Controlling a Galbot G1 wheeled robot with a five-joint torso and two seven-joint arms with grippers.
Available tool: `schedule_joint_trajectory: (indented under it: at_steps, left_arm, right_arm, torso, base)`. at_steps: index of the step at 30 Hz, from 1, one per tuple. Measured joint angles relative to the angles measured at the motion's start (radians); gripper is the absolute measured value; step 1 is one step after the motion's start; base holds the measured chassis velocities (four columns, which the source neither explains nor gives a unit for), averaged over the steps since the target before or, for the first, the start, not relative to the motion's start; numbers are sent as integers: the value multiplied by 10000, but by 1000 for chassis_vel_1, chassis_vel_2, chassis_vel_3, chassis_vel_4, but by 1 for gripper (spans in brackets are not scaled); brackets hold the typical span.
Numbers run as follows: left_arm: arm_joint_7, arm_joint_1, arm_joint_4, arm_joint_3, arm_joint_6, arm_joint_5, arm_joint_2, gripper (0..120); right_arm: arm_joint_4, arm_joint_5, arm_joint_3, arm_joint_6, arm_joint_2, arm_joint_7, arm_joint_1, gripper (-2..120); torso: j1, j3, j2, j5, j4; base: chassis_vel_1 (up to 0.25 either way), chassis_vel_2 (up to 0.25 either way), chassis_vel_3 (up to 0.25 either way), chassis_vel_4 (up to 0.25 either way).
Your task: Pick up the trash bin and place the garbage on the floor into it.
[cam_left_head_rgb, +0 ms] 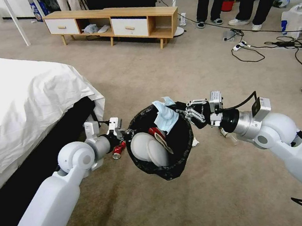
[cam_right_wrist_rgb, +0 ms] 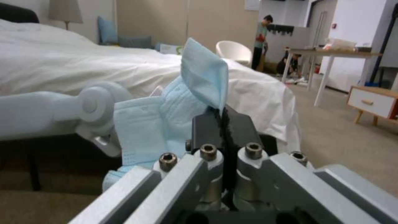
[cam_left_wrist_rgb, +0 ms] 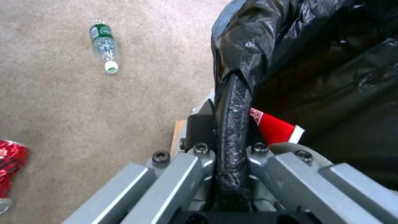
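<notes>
The bed fills the left of the head view, its white sheet hanging partway to the floor. Just right of it, the left gripper has its jaws clenched on the bin rim, pinching the black liner between them; the left wrist view shows the rim edge wedged in the jaws and a red wrapper inside. The bin hangs off the floor, tilted so its mouth faces the head camera, with white round pieces lying inside. A crushed red can lies on the floor below the left gripper, and a clear bottle lies farther off.

To the right, the right gripper is at the bin's far rim, jaws clamped on a blue mask. The mask drapes over the opening, partly inside and partly above the rim. Something white lies on the floor just beside the bin.

The step in hand looks like dropping the mask. To do it well, the mask should sit squarely over the opening, clear of the rim, before the jaws let go; a light, floppy thing may cling to a jaw or catch on the liner edge. The left arm should hold the bin steady, mouth turned upward, so nothing slides out. The cupboard and cables are well apart from the work.
</notes>
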Motion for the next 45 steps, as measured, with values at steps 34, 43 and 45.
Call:
schedule_joint_trajectory:
  at_steps: [34, 43, 45]
  left_arm:
    - [29, -192, 38, 285, 0, -37, -38, 2]
    - [12, -103, 22, 83, 0, -27, -14, 2]
    - [11, -91, 23, 47, 0, -24, -14, 2]
  right_arm:
    - [-378, -988, -815, -111, -72, 653, 15, 80]
    - [-276, -928, -706, -111, -97, 689, 45, 100]
    - [-255, -916, -659, -110, -106, 690, 45, 100]
  torso:
    - [0, -1, 0, -1, 0]
    - [0, -1, 0, -1, -1]
    - [0, -1, 0, -1, -1]
  base:
    - [0, 0, 0, 0]
    - [0, 0, 0, 0]
    - [0, 0, 0, 0]
